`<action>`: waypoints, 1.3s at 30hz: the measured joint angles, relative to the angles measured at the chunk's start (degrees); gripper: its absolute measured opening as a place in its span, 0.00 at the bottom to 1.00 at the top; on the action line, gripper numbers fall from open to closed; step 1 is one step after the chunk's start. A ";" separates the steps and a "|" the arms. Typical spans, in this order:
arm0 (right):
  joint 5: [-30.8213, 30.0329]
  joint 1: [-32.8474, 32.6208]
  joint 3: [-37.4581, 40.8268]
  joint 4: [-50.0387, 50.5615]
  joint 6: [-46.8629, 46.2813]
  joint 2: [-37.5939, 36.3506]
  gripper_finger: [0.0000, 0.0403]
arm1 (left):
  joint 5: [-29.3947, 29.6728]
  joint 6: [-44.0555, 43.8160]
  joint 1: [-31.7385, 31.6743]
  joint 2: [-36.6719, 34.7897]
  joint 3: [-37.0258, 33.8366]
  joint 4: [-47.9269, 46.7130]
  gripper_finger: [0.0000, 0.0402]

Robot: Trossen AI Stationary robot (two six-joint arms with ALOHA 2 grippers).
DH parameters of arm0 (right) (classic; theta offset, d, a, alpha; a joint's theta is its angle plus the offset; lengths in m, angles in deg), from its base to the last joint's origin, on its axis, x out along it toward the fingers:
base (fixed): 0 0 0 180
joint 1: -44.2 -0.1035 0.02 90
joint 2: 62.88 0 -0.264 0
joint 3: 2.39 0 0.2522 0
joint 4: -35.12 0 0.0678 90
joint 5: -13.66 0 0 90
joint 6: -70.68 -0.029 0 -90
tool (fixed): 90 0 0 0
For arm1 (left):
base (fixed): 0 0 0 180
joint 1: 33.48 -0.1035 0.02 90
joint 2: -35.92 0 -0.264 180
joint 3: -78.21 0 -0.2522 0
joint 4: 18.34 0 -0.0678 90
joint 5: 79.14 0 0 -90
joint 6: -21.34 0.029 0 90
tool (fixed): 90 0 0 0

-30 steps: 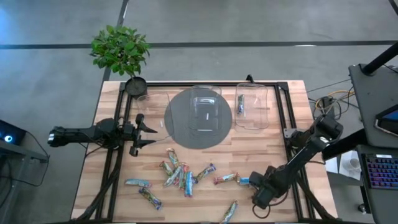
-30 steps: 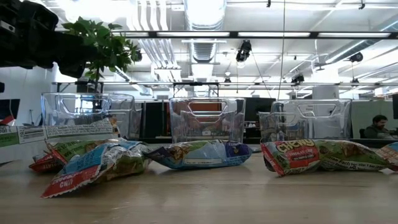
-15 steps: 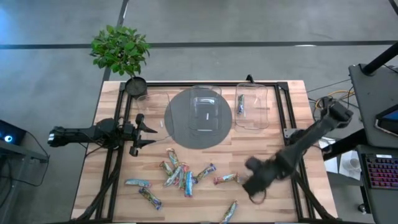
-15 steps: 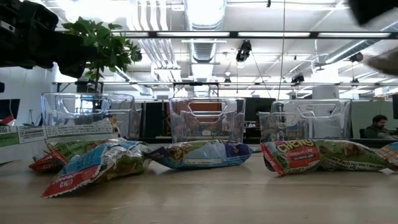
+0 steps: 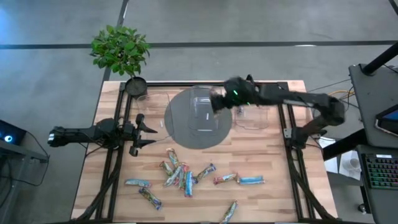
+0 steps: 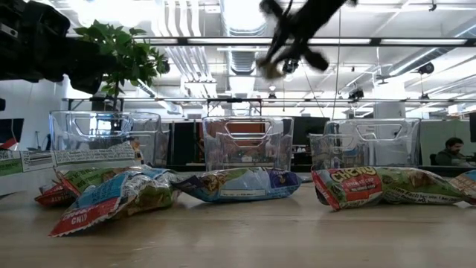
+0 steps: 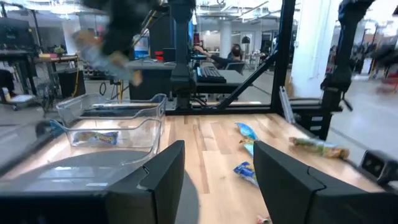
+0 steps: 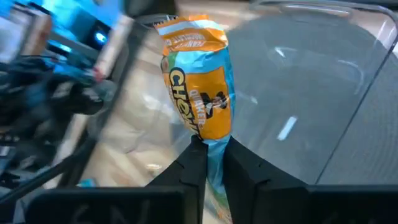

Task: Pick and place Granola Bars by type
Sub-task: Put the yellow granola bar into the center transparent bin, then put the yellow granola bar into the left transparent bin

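My right gripper [image 5: 219, 99] [image 6: 277, 65] hangs high over the middle clear bin [image 5: 205, 111], shut on an orange-and-blue granola bar [image 8: 199, 87]; the low view shows it well above the bins. Several more granola bars [image 5: 180, 174] lie flat on the wood near the front edge, in a loose heap and scattered singly. One bar [image 5: 240, 104] lies inside the right bin [image 5: 252, 107]. My left gripper [image 5: 151, 130] waits open at the table's left, level with the table, with nothing between its fingers [image 7: 214, 180]. My right gripper pinches one end of the bar's wrapper [image 8: 209, 144] between its two fingers. The rest of the bar sticks out past the fingertips. It is lifted clear, in the air above the middle bin.
The middle bin stands on a round grey mat [image 5: 180, 124]. A third clear bin [image 6: 93, 138] stands to the left of it. A potted plant [image 5: 121, 53] is at the far left corner. Black frame rails [image 5: 292, 143] run along the table's sides.
My right gripper has risen from the table's near right corner and swung fast toward the far edge and left, ending above the middle bin with the orange bar in it. The other bars have stayed where they were.
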 joint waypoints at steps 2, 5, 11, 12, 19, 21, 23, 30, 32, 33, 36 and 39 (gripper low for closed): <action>5.22 3.22 -1.63 0.18 0.55 4.34 0.14 | -0.09 -3.10 -0.01 -0.01 0.00 0.02 0.43; 9.10 4.74 -4.37 0.09 0.30 10.43 0.25 | -0.09 -9.96 0.00 0.01 0.00 0.04 0.43; 10.74 1.38 -11.54 0.33 4.97 15.77 0.48 | -0.09 -27.18 -0.02 0.01 0.00 0.09 0.43; 10.62 0.34 -12.53 0.60 7.12 15.22 0.51 | -0.09 -30.37 -0.02 0.01 0.00 0.10 0.43; -4.92 -10.47 -16.86 23.63 19.36 9.29 0.60 | 0.27 -49.71 -0.02 0.01 0.00 1.53 0.43; -5.98 -13.61 -16.33 30.03 17.69 7.50 0.60 | 2.25 -49.81 0.00 0.17 0.00 1.57 0.43; -6.50 -17.01 -15.31 35.77 13.64 5.73 0.60 | 5.82 -49.96 0.00 0.21 0.00 1.68 0.43; -10.52 -29.04 -8.23 39.92 -6.35 -0.07 0.58 | 17.77 -54.06 -0.02 0.64 0.11 8.12 0.43; -11.72 -32.16 -5.83 39.93 -11.89 -0.98 0.58 | 17.87 -55.50 0.05 1.27 1.92 5.17 0.43; -12.09 -33.53 -4.67 39.93 -14.31 -1.24 0.58 | 17.84 -55.77 0.19 1.90 3.56 2.49 0.43; -12.46 -36.75 -1.33 39.88 -19.77 -1.51 0.58 | 16.08 -53.78 0.56 5.23 10.60 -8.84 0.42; -10.97 -38.48 1.65 39.02 -21.77 -1.29 0.58 | 10.95 -48.12 1.18 11.10 19.36 -16.38 0.40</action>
